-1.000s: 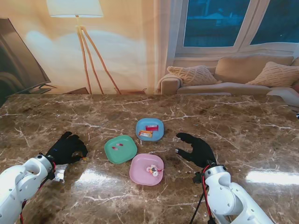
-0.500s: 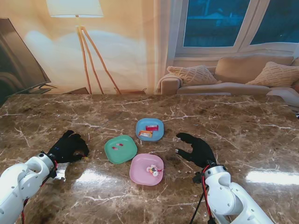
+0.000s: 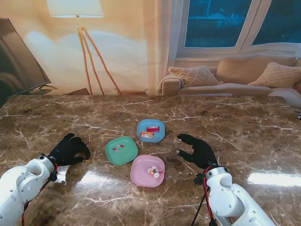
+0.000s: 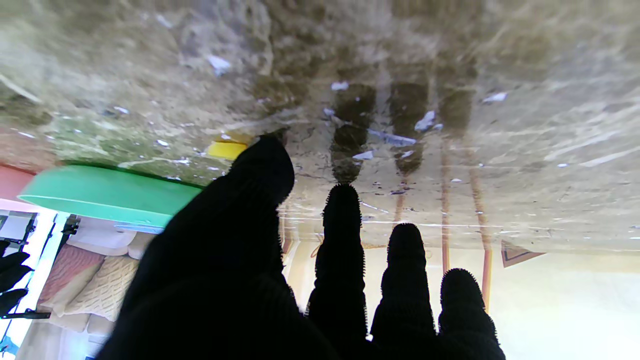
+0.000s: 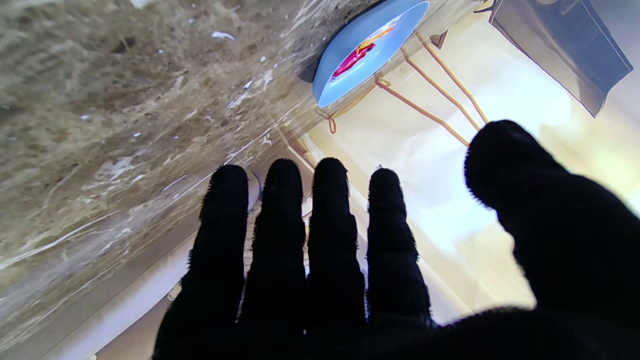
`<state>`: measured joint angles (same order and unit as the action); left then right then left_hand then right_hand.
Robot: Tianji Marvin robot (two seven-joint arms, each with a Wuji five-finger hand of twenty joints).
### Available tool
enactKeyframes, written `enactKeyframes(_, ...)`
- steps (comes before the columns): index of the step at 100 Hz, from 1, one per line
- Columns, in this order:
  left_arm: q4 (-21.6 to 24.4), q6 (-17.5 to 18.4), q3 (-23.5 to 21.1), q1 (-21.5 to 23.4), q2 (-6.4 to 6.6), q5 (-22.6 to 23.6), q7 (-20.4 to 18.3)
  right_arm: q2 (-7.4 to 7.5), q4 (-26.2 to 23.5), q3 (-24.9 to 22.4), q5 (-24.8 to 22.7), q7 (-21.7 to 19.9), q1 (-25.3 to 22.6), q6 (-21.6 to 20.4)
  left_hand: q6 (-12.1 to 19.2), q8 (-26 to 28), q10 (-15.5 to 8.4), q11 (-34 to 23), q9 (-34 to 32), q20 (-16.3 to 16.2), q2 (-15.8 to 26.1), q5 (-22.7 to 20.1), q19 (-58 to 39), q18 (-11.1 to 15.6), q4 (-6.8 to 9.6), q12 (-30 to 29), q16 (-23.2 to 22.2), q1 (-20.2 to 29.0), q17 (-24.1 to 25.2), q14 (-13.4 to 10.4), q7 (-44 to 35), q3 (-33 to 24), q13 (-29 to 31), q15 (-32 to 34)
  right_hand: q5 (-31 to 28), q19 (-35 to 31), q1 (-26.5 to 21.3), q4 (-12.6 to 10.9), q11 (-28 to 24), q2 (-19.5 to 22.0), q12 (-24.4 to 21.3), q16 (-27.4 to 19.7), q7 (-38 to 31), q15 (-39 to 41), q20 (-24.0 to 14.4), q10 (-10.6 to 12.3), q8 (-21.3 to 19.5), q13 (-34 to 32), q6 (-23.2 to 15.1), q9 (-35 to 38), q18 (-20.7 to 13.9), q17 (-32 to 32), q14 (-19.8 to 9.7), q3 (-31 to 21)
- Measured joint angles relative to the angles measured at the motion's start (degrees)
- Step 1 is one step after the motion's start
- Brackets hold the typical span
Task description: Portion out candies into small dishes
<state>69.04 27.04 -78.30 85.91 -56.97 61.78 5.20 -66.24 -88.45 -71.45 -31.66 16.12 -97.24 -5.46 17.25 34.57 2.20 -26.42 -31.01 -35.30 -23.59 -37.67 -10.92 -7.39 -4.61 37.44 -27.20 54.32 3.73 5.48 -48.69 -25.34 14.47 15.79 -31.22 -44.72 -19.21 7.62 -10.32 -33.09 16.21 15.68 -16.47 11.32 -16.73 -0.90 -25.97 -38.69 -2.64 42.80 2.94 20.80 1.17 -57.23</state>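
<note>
Three dishes cluster mid-table and block a straight path across it: the green dish [image 3: 121, 150] on the left, the blue dish [image 3: 151, 130] farther from me, the pink dish [image 3: 147, 170] nearer to me, with only narrow gaps between them. The left hand [image 3: 69, 149] sits left of the green dish, a yellow candy [image 4: 226, 149] at its thumb tip. The right hand [image 3: 197, 150] lies right of the cluster. Bare marble table [image 3: 235, 122] stretches wide on both flanks and beyond the blue dish

Brown marble table [image 3: 244, 127], tripod floor lamp [image 3: 77, 14], beige sofa [image 3: 235, 77] with cushions, dark window [image 3: 221, 23]
</note>
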Motion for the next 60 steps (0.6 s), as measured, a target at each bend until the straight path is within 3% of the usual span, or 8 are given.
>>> enactKeyframes(6,0.2,-0.1,-0.1,0.1,-0.03,-0.3,-0.5,0.0,0.0,0.0,0.0,0.0,0.0,0.0,0.0,2.8,0.0,-0.1,0.3,0.0,0.8,0.4,0.0,0.0,-0.06,0.7,0.0,0.5,0.0,0.0,0.8,1.1,0.0,0.0,0.0,0.0,0.0,0.0,-0.1,0.0,0.0,0.0,0.0,0.0,0.0,0.0,0.0,0.0,0.0,0.0,0.0,0.0,0.0,0.0)
enactKeyframes(24,0.3,-0.5,0.0,0.2,-0.03,-0.7,-0.7,0.0,0.0,0.0,0.0,-0.1,0.1,0.0,0.0,7.5,-0.5,0.0,1.2,0.0,2.5,0.5,0.0,0.0,-0.07,9.8,0.0,1.8,0.0,-0.1,3.2,4.0,0.0,0.0,0.0,0.0,0.0,0.0,-0.1,0.0,0.0,0.0,0.0,0.0,0.0,0.0,0.0,0.0,0.0,0.0,0.0,0.0,0.0,0.0)
enactKeyframes(40,0.3,-0.9,0.1,0.3,-0.05,-1.6,-0.9,0.0,0.0,0.0,0.1,-0.2,0.1,0.0,-0.6,8.1,-0.7,0.7,1.2,0.0,2.9,0.5,0.1,0.0,-0.1,14.6,0.0,2.3,0.0,-0.2,3.5,4.9,0.0,0.0,0.0,0.0,0.0,0.0,-0.1,0.0,0.5,0.0,0.0,0.1,0.0,0.0,0.0,0.0,0.0,0.0,0.0,0.0,0.0,0.0)
enactKeyframes(60,0.4,-1.2,-0.1,0.5,-0.39,-2.0,-0.6,0.01,0.0,0.0,0.1,-0.3,0.1,0.0,-1.1,8.1,-0.7,0.7,1.2,0.0,3.1,0.5,0.1,0.1,0.07,16.1,0.0,2.9,0.0,-0.2,3.8,5.3,0.0,0.1,0.0,0.0,0.0,0.0,-0.1,0.0,0.5,0.1,0.0,0.1,0.0,0.0,0.0,0.0,0.0,0.0,0.6,0.0,0.0,0.0)
